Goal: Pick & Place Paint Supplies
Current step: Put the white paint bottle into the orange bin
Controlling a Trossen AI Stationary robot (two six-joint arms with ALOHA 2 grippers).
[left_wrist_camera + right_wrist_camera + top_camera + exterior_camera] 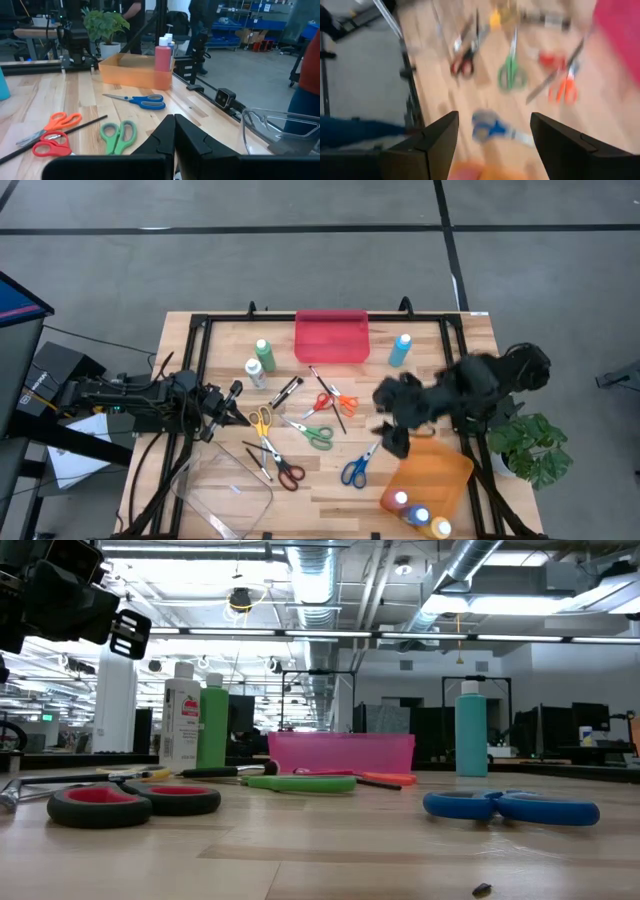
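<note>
A two-armed robot sorts paint supplies on a wooden table (330,480), between one placement and the next pick, it appears. The right gripper (392,423) hangs empty with its fingers spread wide, above the table's right half just beside the orange tray (445,470) at the near right corner. The left gripper (228,402) waits with its jaws closed and empty at the left side.

The next move likely calls for the right arm to descend, fingers straddling a target such as the blue scissors (356,468) lying just beside the orange tray.

By count: three trays, the red tray (331,336) at the far edge, the orange one, and a clear tray (222,492) at the near left corner. Six bottles: three loose near the far edge, three standing in the orange tray. Six scissors lie mid-table. Several thin dark brushes lie among them; their exact number cannot be told.
</note>
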